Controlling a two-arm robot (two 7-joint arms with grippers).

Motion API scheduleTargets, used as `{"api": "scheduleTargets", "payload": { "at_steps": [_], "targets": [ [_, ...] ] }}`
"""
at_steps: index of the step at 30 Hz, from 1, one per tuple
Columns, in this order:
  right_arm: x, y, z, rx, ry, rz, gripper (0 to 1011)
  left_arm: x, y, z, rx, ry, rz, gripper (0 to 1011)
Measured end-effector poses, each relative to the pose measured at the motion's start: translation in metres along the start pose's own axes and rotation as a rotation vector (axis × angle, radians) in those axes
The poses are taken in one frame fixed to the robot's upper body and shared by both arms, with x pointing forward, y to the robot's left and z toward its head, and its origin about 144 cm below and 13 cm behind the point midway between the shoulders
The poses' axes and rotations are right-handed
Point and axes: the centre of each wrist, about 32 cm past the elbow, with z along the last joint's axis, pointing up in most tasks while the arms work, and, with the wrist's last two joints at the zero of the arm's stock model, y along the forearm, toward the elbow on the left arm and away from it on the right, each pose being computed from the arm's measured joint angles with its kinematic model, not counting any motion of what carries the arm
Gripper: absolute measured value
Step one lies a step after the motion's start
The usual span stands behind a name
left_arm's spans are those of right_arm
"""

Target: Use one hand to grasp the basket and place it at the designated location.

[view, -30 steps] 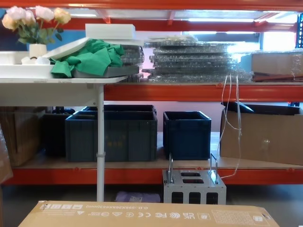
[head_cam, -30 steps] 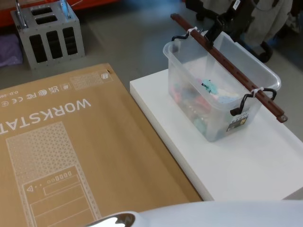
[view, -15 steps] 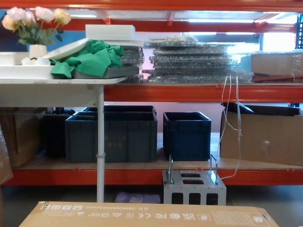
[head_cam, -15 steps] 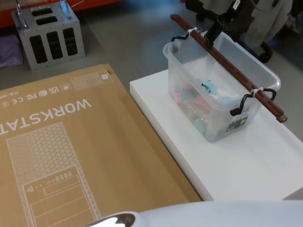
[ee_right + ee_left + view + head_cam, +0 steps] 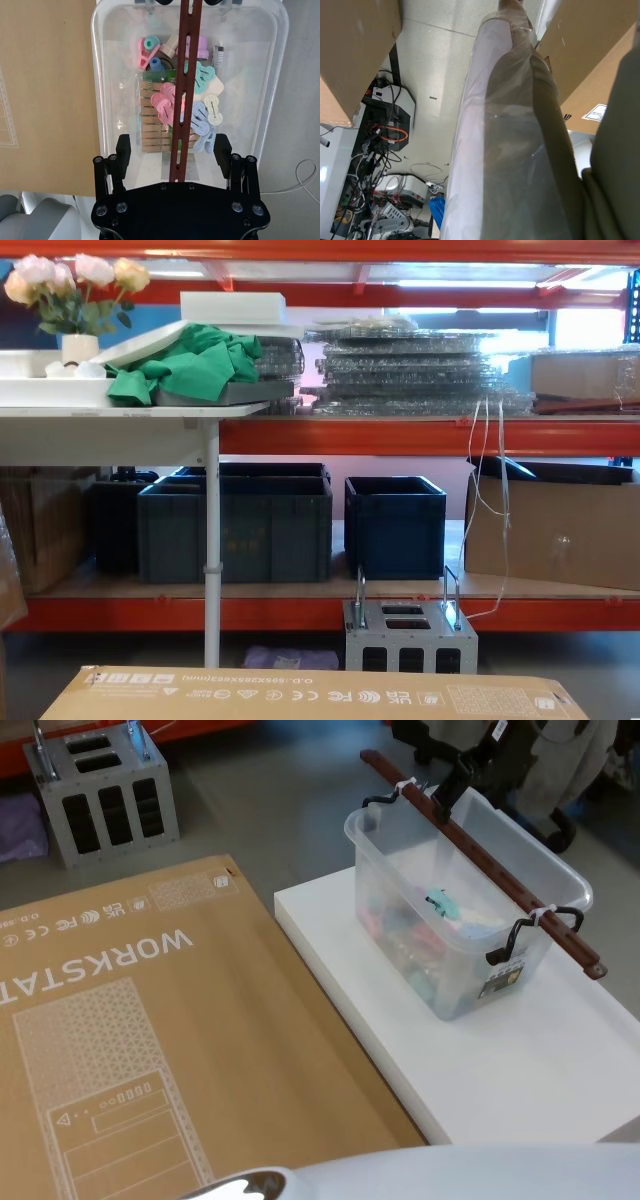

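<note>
The basket (image 5: 398, 885), a translucent white tub, stands on a white platform (image 5: 520, 1070) at the right of the head view. A long reddish-brown bar handle (image 5: 500, 860) is tied across its rim with white zip ties. My right gripper (image 5: 458, 782) hovers at the far end of that handle. In the right wrist view the right gripper (image 5: 173, 150) is open, its two fingers (image 5: 123, 149) standing wide on either side of the handle (image 5: 186, 75) without touching it. Below it, the basket (image 5: 112, 100) holds several coloured clothes pegs (image 5: 165, 107).
A large flat cardboard box (image 5: 130, 1020) lies to the left of the platform. A grey slotted metal block (image 5: 100, 795) stands on the floor beyond it. Dark blue crates (image 5: 235, 525) and cardboard boxes (image 5: 555, 530) sit on the orange shelving ahead.
</note>
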Motion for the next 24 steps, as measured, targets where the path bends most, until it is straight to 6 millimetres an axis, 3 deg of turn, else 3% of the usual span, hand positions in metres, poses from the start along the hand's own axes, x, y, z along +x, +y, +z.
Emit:
{"api": "scheduleTargets", "payload": {
  "at_steps": [12,24],
  "targets": [
    [0.0,0.0,0.0,0.0,0.0,0.0,1001,0.0,0.0,0.0,0.0,0.0,0.0,0],
    [0.004,0.023,-0.006,-0.022,0.037,0.065,1001,0.0,0.0,0.0,0.0,0.0,0.0,0]
  ]
}}
